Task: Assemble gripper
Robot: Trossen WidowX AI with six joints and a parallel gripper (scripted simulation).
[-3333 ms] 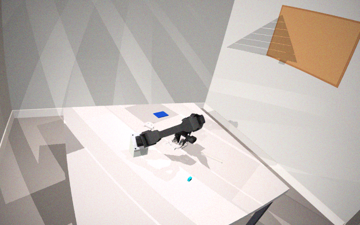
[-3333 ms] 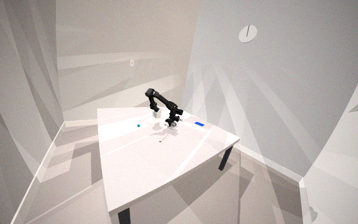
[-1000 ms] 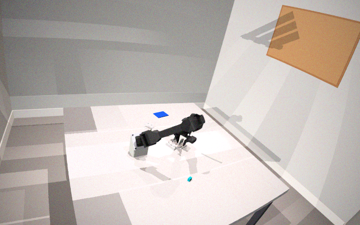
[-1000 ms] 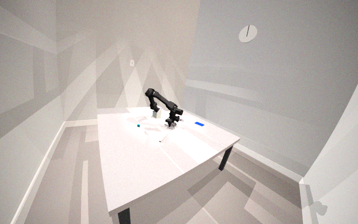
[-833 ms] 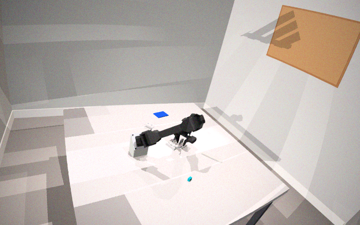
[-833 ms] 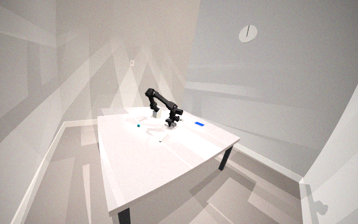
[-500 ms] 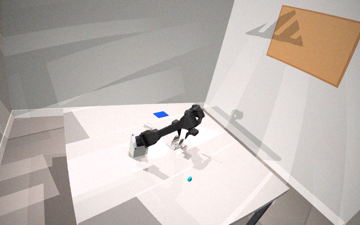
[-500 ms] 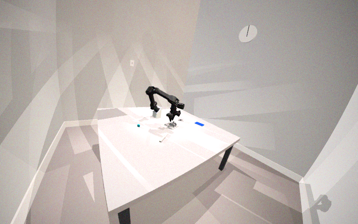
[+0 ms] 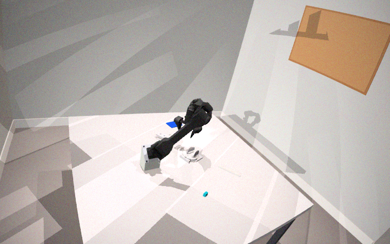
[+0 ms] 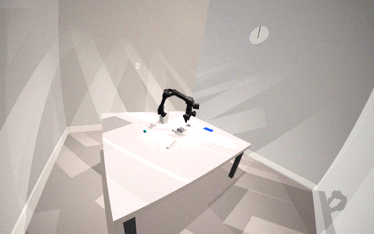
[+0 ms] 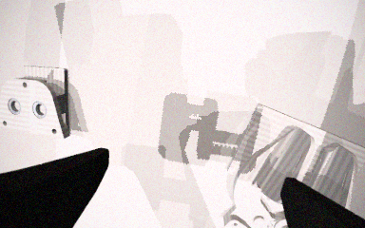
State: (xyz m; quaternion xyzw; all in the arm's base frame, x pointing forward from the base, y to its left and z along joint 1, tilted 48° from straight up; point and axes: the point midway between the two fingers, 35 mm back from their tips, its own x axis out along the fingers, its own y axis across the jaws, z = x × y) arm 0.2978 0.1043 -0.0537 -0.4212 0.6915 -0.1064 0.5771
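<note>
We hold our gripper (image 9: 185, 132) (image 10: 186, 122) (image 11: 195, 172) above the table (image 9: 115, 178) (image 10: 154, 162), its fingers wide apart with nothing between them. The base (image 9: 198, 159) (image 10: 176, 132) (image 11: 317, 142) sits on the table, both jaws standing side by side on it; we cannot tell whether their teeth mesh. The plate (image 9: 163, 135) (image 10: 188, 125) (image 11: 26, 124) lies off the jaws, apart from the base, its two holes showing in the wrist view. We see a blue sheet (image 9: 172, 124) (image 10: 208, 129) beyond the plate.

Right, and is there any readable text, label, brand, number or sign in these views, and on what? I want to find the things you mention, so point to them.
None that can be read.
Round wall clock (image 10: 254, 35): one dark hand shows, no numerals visible.
Housing plate (image 11: 26, 121): holes only, no lettering visible.
</note>
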